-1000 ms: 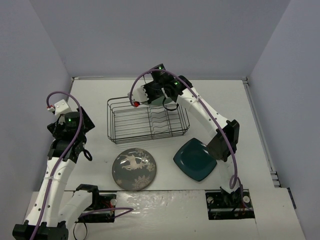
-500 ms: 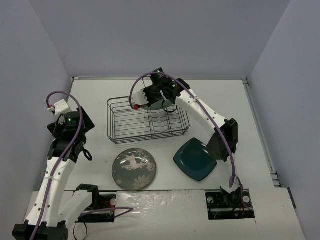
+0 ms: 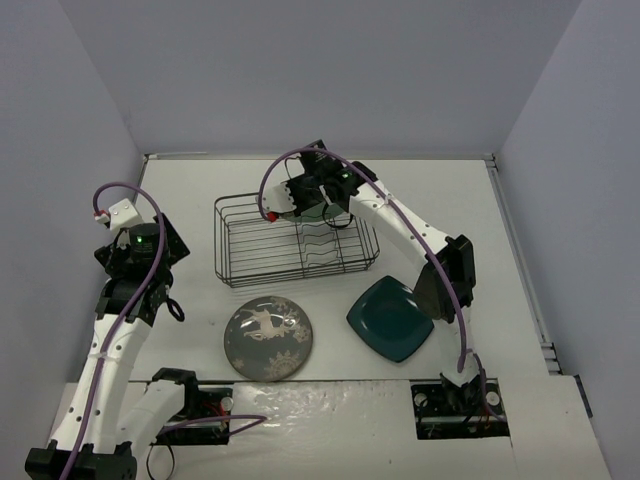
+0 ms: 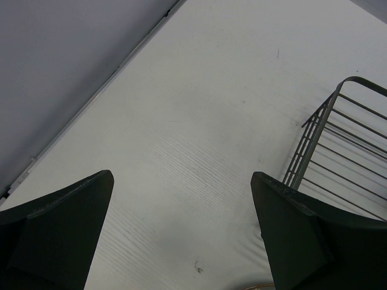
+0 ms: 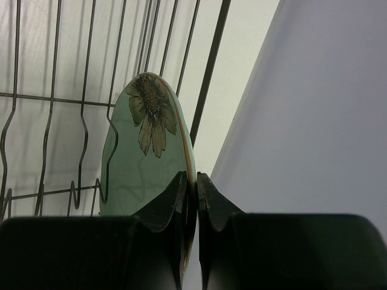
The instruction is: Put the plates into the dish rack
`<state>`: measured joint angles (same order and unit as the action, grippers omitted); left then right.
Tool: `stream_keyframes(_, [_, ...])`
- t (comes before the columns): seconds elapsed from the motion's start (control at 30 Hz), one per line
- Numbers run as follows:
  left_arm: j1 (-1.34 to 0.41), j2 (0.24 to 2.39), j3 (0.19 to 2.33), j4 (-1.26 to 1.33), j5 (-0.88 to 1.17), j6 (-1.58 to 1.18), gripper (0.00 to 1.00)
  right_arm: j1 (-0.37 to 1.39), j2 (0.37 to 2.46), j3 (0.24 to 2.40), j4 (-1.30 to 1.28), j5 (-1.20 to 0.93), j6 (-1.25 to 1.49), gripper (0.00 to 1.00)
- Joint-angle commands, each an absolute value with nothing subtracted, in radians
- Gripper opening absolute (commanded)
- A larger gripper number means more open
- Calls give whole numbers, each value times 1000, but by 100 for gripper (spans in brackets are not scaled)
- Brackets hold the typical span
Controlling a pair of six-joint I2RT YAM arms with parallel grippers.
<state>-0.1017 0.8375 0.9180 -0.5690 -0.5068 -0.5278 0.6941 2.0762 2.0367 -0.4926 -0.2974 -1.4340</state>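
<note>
My right gripper (image 5: 192, 181) is shut on the rim of the small mint-green plate (image 5: 144, 157), which has a flower print. It holds the plate on edge over the back of the black wire dish rack (image 3: 295, 240); in the top view the plate (image 3: 314, 206) is mostly hidden by the wrist. The dark grey deer plate (image 3: 268, 338) lies flat in front of the rack. The dark teal rounded-square plate (image 3: 390, 318) lies flat at the rack's front right. My left gripper (image 4: 181, 241) is open and empty above bare table, left of the rack (image 4: 338, 151).
Grey walls enclose the white table (image 3: 180, 200) on three sides. The right arm's purple cable loops over the back of the rack. The rack's wavy slot row (image 5: 42, 151) runs under the held plate.
My right gripper has moved slightly lower with the mint-green plate. The left arm and both flat plates have not moved.
</note>
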Motion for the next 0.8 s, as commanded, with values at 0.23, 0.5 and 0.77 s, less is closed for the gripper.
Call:
stream_keyframes(0.23, [-99, 833, 951, -538, -527, -526, 97, 689, 2048, 2040, -355, -305, -1432, 11])
stream_keyframes(0.5, [-100, 834, 951, -537, -528, -526, 97, 696, 2048, 2034, -361, -307, -1430, 26])
stream_keyframes(0.77, [-99, 834, 951, -537, -526, -526, 97, 706, 2040, 2017, -376, -301, -1424, 38])
